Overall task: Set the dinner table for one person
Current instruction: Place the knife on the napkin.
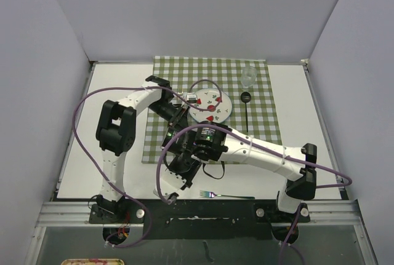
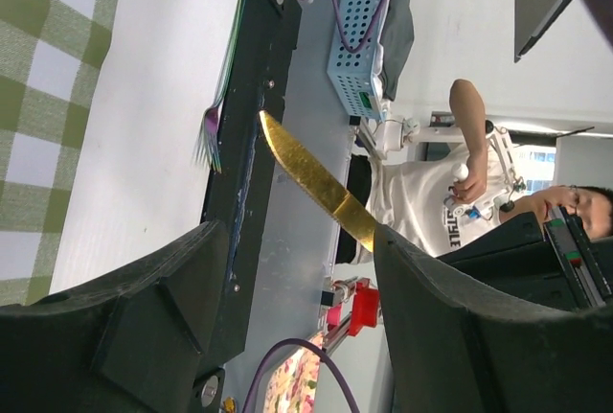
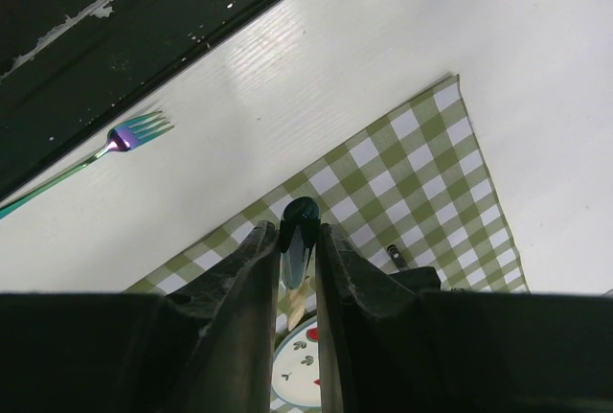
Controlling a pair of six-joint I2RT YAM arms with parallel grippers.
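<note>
Half set — knife (image 2: 306, 172) aloft
Plate (image 1: 211, 106), spoon (image 1: 245, 108), glass (image 1: 249, 75) on cloth (image 1: 261, 126); fork (image 1: 225, 195) off it (near edge). Right gripper (image 3: 296, 231) clamps the knife; left gripper (image 2: 297, 269) gapes, empty.

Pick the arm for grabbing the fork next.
Left, probably. The left pincer is open and empty; the right pincer is shut on the knife. The fork lies on the dinner table by the near edge.

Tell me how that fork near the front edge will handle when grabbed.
The fork looks like thin, shiny metal, so probably stiff, light and somewhat slippery. It lies flat on the dinner table, so pinching it may be awkward; pushed, it would likely slide, not roll.
</note>
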